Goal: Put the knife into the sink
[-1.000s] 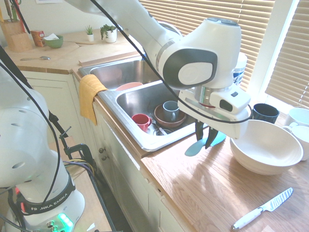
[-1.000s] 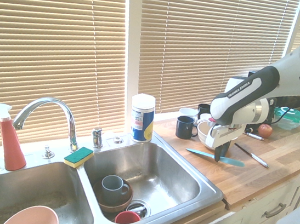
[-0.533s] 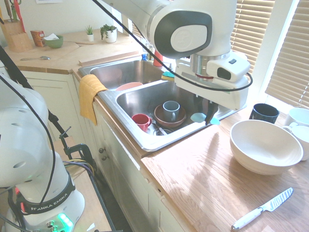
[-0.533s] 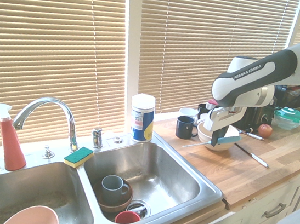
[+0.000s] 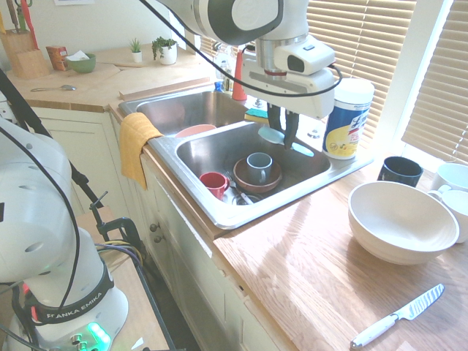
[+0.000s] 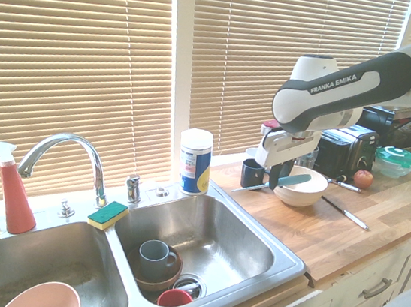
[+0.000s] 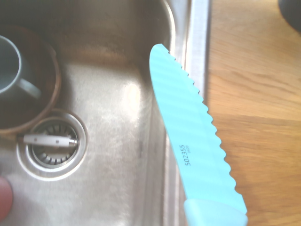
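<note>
Gripper (image 5: 284,137): 1, closed on the all-turquoise serrated knife (image 7: 188,122). The knife is held in the air; in the wrist view its blade shows over the rim of the double-basin stainless steel sink (image 5: 248,217), between basin and wooden counter.

Containers, near to far, first exterior view:
- Large off-white round bowl (image 5: 398,223), on the counter.
- Nearer basin: 1 red mug (image 5: 214,184); 1 brown round bowl (image 5: 273,180) holding 1 grey-blue mug (image 5: 259,165).
- Farther basin: 1 pink bowl (image 5: 196,130).
- Green bowl (image 5: 82,66): something white inside, not identifiable.

Second exterior view only: curved chrome faucet (image 6: 71,140), red apple (image 6: 363,179), dark toaster (image 6: 346,151), clear container with teal lid (image 6: 397,157).
First exterior view only: yellow cloth (image 5: 137,146) hung at the sink's front; 2 small potted plants (image 5: 167,53).
Wrist view only: print on the turquoise blade.

Counts, first exterior view: bowls, 4; basins, 2; mugs in the sink, 2; dark mug (image 5: 400,171) on the counter, 1; white-handled knife with silver dimpled blade (image 5: 398,316), 1.
</note>
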Controlling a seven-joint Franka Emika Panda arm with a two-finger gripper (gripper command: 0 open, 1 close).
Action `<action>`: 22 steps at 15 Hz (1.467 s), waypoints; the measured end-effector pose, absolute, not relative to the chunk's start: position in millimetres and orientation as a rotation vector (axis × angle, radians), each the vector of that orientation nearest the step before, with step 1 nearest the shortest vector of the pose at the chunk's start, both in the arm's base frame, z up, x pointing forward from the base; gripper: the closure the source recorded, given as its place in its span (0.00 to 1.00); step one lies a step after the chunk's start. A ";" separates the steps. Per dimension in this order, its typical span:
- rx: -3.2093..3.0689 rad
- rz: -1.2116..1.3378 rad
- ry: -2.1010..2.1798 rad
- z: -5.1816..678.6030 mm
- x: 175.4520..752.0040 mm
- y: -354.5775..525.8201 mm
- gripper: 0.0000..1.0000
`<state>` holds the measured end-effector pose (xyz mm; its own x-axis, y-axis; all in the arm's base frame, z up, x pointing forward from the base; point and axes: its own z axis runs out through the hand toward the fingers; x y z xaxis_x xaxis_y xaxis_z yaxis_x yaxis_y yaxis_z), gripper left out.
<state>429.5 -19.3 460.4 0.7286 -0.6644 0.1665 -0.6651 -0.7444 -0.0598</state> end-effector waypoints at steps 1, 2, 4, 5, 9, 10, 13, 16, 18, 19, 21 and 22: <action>2.886 0.283 -1.154 451.8 434.5 -3.2 1.00; 2.859 0.293 -1.186 441.9 439.9 13.1 1.00; 2.823 0.297 -1.261 417.0 447.2 44.1 1.00; 2.813 0.287 -1.300 401.5 448.6 58.8 1.00; 2.786 0.275 -1.411 338.7 448.6 93.6 1.00; 2.783 0.274 -1.420 324.5 449.5 101.5 1.00; 2.779 0.271 -1.417 283.4 452.3 123.1 1.00; 2.765 0.242 -1.431 253.2 468.1 132.6 1.00; 2.764 0.228 -1.441 239.9 483.2 134.0 1.00; 2.763 0.224 -1.444 233.8 490.3 133.4 1.00; 2.767 0.209 -1.435 218.7 497.1 131.9 1.00; 2.768 0.197 -1.429 210.1 497.9 130.3 1.00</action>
<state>497.9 130.3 210.1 0.5726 -0.8108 0.1212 -0.8134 -0.5804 -0.0398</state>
